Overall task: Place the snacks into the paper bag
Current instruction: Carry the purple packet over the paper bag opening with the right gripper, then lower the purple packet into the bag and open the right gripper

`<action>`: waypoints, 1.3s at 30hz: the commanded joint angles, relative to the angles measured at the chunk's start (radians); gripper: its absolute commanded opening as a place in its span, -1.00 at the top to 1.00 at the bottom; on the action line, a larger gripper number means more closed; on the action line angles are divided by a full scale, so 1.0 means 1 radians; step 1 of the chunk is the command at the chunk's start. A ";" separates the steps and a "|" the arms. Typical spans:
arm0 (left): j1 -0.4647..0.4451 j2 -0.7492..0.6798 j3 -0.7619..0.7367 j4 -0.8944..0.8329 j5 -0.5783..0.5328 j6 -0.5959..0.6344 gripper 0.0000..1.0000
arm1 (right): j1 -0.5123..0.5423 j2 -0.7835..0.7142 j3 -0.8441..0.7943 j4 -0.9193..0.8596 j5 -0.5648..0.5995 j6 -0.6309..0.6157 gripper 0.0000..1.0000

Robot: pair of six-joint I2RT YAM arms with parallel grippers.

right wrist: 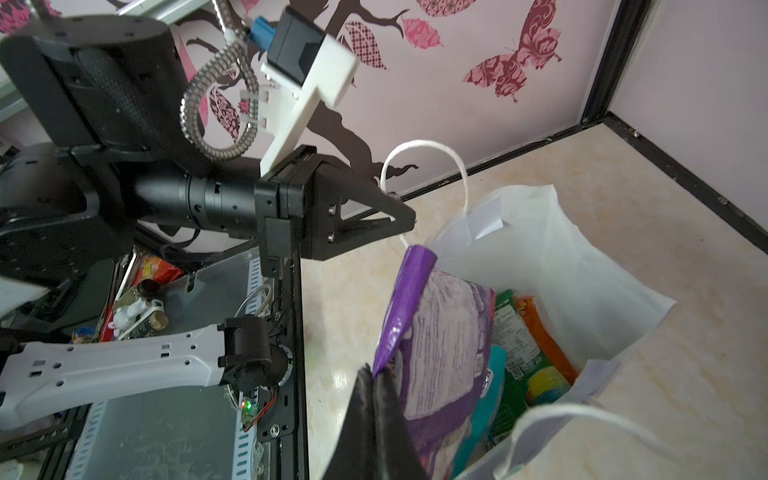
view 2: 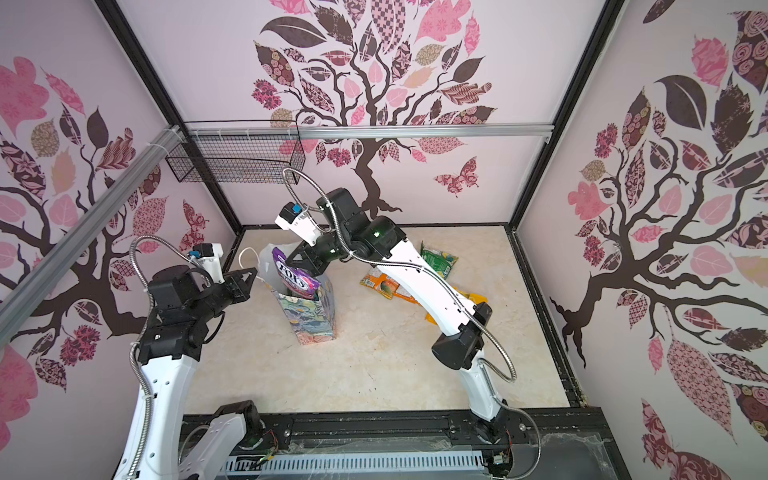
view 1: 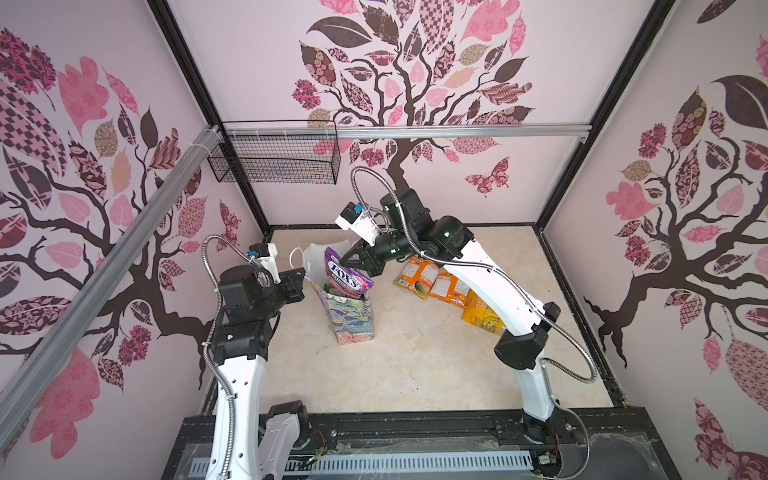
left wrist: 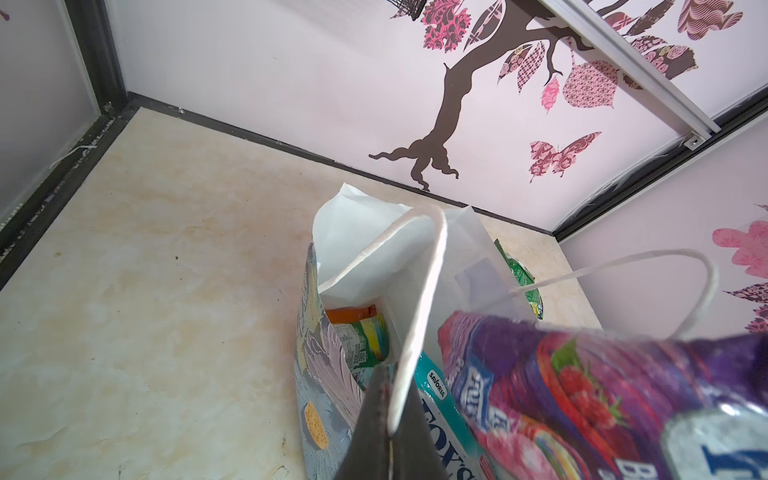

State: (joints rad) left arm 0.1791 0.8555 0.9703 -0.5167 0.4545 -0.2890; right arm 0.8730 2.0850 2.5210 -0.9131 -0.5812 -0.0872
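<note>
The paper bag [view 1: 351, 318] [view 2: 311, 322] stands upright on the left part of the table, its mouth open. My left gripper [view 1: 303, 275] [left wrist: 384, 384] is shut on one white cord handle [left wrist: 419, 291] [right wrist: 424, 147] at the bag's left rim. My right gripper [view 1: 343, 261] [right wrist: 374, 374] is shut on the top edge of a purple snack packet [view 1: 347, 277] [right wrist: 440, 345], which stands half inside the bag. Inside lie a teal packet [left wrist: 440, 409], a green one [left wrist: 365, 340] and an orange one [right wrist: 548, 336]. More snacks lie on the table to the right: orange [view 1: 432, 280], yellow [view 1: 482, 313] and green [view 2: 438, 257].
A black wire mesh basket [view 1: 274, 156] hangs on the back wall rail at the upper left. Walls enclose the table on three sides. The right arm [view 1: 490, 274] stretches over the loose packets and hides part of them.
</note>
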 commanded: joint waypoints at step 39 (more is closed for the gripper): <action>0.005 -0.033 -0.041 0.086 0.102 -0.006 1.00 | -0.028 0.127 0.098 -0.165 -0.077 -0.031 0.58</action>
State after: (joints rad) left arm 0.1802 0.8402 0.9478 -0.4648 0.5472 -0.2935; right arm 0.8474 2.2021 2.5752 -1.0725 -0.6693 -0.1192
